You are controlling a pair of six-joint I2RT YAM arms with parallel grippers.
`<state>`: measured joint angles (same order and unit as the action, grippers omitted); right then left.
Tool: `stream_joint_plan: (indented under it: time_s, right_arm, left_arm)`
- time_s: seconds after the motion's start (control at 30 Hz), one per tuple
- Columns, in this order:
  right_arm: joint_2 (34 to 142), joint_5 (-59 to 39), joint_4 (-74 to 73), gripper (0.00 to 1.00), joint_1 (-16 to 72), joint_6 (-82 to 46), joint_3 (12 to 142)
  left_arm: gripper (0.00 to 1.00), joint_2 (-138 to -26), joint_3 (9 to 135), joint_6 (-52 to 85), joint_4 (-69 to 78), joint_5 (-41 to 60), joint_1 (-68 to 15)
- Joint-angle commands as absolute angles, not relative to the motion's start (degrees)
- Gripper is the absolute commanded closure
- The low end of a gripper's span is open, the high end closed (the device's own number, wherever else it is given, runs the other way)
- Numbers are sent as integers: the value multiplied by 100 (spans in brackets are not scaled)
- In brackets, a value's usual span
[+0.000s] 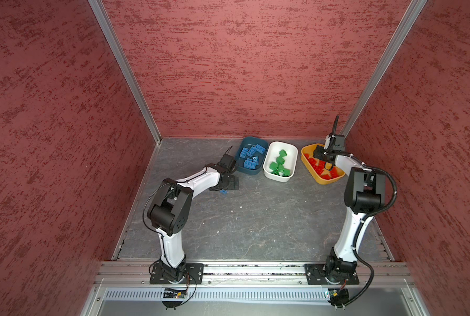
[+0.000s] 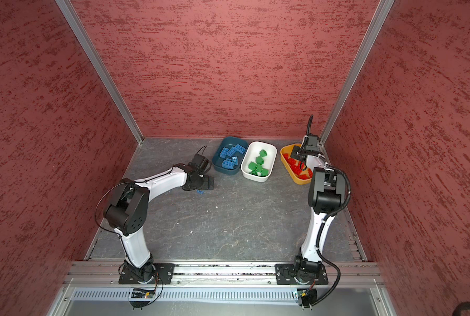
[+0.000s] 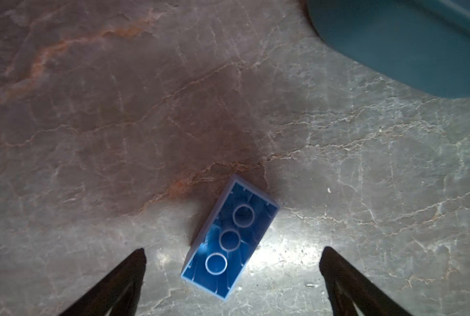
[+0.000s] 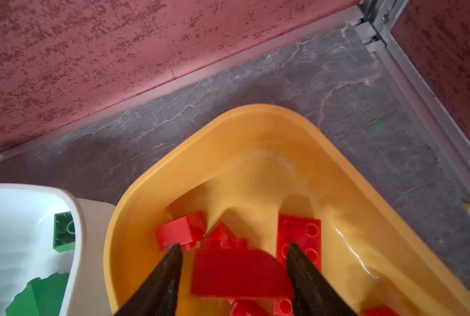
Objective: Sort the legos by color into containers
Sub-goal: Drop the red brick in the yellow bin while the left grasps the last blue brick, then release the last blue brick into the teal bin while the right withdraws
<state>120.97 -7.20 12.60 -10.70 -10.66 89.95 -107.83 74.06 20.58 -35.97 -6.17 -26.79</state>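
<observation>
Since one blue brick (image 3: 229, 238) lies outside its tub, hollow side up on the surface (image 3: 91, 136), the left tool (image 3: 234, 249) hangs over it with jaws wide, one on each long side, placed to close across the narrow width. The teal tub (image 3: 406, 46) sits just ahead of the tool, which I judge a short carry. The right tool (image 4: 234, 245) hovers over the yellow tub (image 4: 255, 131), jaws partly apart, and a blurred red brick (image 4: 239, 273) between them looks loose rather than pinched, above the other red bricks (image 4: 299, 235).

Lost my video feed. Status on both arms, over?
Left pincer open over upturned blue brick on table. Right pincer open above yellow tub, blurred red piece between jaws. Nothing blocking.
</observation>
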Motion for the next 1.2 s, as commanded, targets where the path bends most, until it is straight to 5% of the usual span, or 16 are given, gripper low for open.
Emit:
stream_joint_plan:
  time_s: [0.0, 0.53, 1.17]
  right_arm:
    - [11857, -757, 1692, 28, -1078, -1182, 9123]
    - [9663, -1333, 1206, 1, -1048, -1230, 7031]
    - [7026, -1376, 821, 1, -877, -1739, 4736]
  left_arm:
    - [3, -11065, 7652, 1502, -3710, -258, -2607]
    - [30, -11555, 7920, 1099, -3771, -2, -2563]
    - [74, -11712, 7876, 1226, -3703, 144, -2598]
